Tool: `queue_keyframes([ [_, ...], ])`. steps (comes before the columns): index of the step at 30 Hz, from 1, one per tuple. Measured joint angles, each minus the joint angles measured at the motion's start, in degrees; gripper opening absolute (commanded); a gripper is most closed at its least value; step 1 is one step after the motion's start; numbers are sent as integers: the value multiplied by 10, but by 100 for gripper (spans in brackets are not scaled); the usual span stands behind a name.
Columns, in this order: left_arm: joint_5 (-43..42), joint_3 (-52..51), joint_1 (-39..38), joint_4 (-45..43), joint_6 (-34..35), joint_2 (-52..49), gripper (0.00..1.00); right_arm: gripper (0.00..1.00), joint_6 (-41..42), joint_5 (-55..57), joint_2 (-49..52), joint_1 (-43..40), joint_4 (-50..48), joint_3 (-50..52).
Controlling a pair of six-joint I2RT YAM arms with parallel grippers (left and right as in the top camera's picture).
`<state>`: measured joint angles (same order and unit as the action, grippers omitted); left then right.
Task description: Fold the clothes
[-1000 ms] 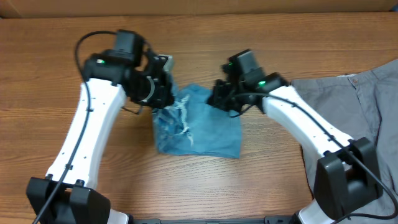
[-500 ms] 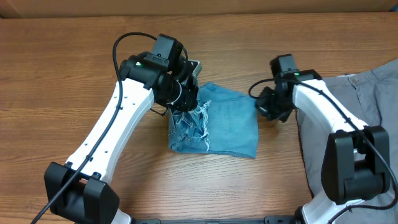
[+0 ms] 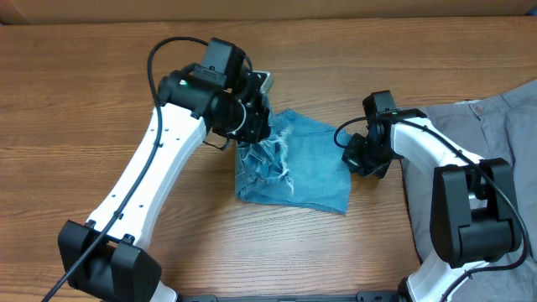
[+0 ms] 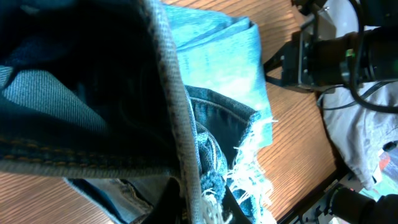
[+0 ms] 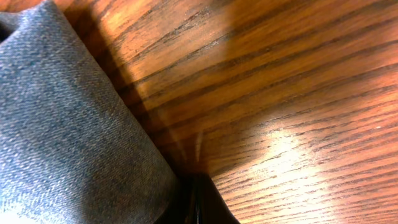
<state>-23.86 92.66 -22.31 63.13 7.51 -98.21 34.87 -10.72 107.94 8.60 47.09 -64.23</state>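
While the jeans (image 3: pixel 306 168) lie only partly on the table (image 3: pixel 84 109), the left gripper (image 3: pixel 254 134) pinches their frayed left edge, arm outstretched; the right gripper (image 3: pixel 358 159), pressed closed, sits beside their right edge.

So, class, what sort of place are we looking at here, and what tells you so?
Probably a robotics lab bench rather than a home. A white robot left arm and right arm are mounted at a wooden table, with blue jeans and grey trousers laid out, apparently for folding practice.
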Motion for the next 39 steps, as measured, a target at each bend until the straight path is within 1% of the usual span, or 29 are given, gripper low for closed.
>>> queue_keyframes([
  [7,0,3,-57,-36,16,-19,4,4,-12,-3,-4,0,-8,7],
  [13,-3,7,-124,-96,31,-80,4,4,-17,-5,-4,0,-9,7],
  [17,-21,8,-155,-142,44,-136,4,4,-18,-5,-4,0,-9,7],
  [22,-35,8,-174,-163,65,-182,19,4,-19,-5,-4,-1,-9,7],
  [23,-37,8,-175,-163,67,-185,26,4,-19,-5,-4,-1,-10,7],
  [24,-39,8,-175,-164,70,-186,40,4,-19,-5,-4,-1,-9,7],
  [25,-43,8,-175,-165,73,-186,47,5,-19,-5,-4,-1,-9,7],
  [26,-48,10,-174,-164,75,-186,53,8,-19,-5,-4,-1,-9,7],
  [28,-54,16,-173,-150,77,-186,61,12,-19,-7,-4,-1,-10,7],
  [29,-55,19,-170,-137,75,-186,71,12,-21,-9,-4,-1,-10,7],
  [34,-55,73,-150,-4,42,-186,76,12,-31,-12,-4,-1,3,3],
  [35,-49,91,-144,27,34,-186,83,12,-35,-12,-4,-1,10,0],
  [36,-41,110,-137,56,24,-186,87,14,-37,-13,-3,0,23,-2],
  [39,6,180,-109,139,10,-186,91,14,-42,-10,-3,-1,57,-6],
])
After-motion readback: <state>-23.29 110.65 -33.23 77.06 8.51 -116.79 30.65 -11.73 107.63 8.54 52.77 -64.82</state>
